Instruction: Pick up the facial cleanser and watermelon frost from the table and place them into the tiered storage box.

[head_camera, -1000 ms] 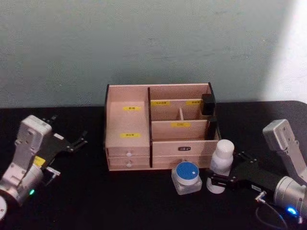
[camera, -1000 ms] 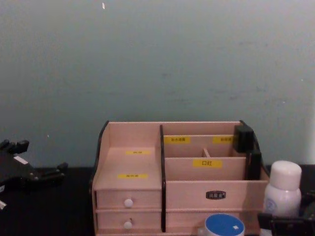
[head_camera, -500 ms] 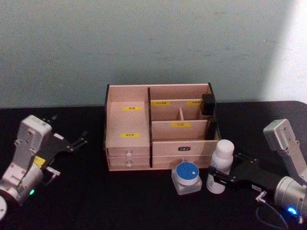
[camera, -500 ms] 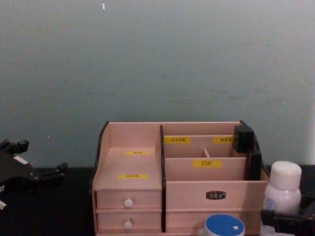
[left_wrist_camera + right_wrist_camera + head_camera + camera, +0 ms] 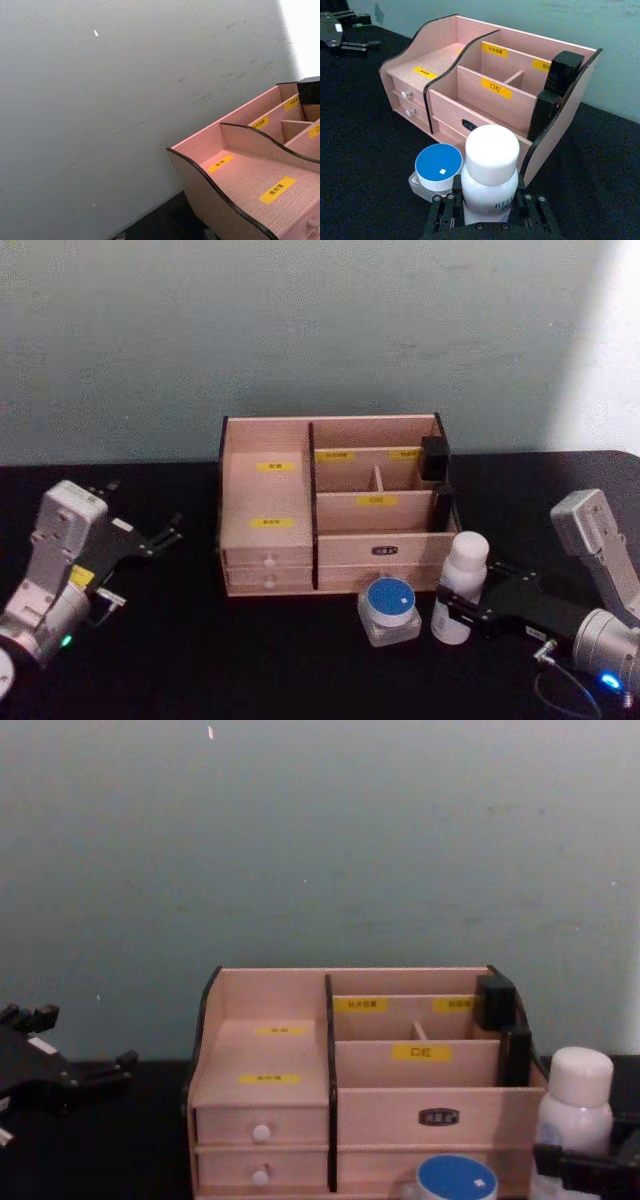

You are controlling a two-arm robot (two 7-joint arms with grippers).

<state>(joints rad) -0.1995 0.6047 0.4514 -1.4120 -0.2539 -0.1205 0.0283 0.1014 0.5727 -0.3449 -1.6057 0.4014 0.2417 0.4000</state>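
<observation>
The facial cleanser (image 5: 461, 580), a white bottle with a white cap, stands upright just off the tiered storage box's (image 5: 268, 502) front right corner. My right gripper (image 5: 452, 619) is shut on its lower body, a finger (image 5: 442, 207) pressed on either side. The bottle (image 5: 489, 172) shows large in the right wrist view and at the right edge of the chest view (image 5: 575, 1105). To the bottle's left sits the watermelon frost (image 5: 389, 608), a small clear jar with a blue lid (image 5: 438, 162), on the table before the box. My left gripper (image 5: 145, 506) rests open at the far left.
The wooden box (image 5: 265, 1050) sits mid-table against a pale wall, with stepped open compartments, yellow labels and white-knobbed drawers (image 5: 268, 562). Its black side edge (image 5: 555, 85) rises just behind the bottle. Black tabletop (image 5: 200, 660) lies bare in front and to the left.
The right gripper has closed on the bottle. The left arm, the jar and the box have not moved.
</observation>
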